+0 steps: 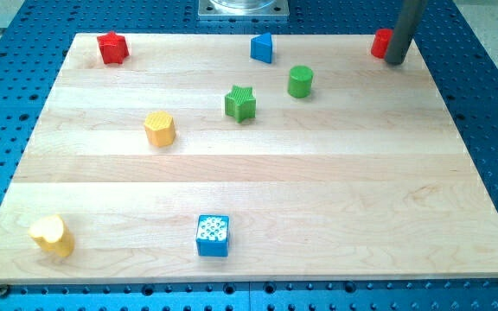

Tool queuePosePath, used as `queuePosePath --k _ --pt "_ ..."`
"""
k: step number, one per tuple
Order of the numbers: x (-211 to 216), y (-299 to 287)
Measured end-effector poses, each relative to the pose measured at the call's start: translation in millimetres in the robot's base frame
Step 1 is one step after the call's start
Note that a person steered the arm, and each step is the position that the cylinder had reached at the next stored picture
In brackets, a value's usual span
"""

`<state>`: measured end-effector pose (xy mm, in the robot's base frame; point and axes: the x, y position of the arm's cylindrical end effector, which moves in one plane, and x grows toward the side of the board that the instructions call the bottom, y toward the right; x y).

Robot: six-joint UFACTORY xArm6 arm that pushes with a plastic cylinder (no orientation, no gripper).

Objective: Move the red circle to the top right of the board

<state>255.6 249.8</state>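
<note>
The red circle stands at the board's top right corner, partly hidden behind the rod. My tip rests on the board just to the right of it and slightly below, touching or nearly touching it. The rod rises out of the view's top edge.
A red star sits at the top left. A blue triangle, a green cylinder and a green star sit near the top middle. A yellow hexagon lies left of centre. A yellow heart and a blue cube lie near the bottom.
</note>
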Motion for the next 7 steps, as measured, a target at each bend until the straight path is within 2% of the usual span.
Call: queuePosePath --k 5,6,7 --pt "-17 0" --pt "25 -22" --pt "54 -67"
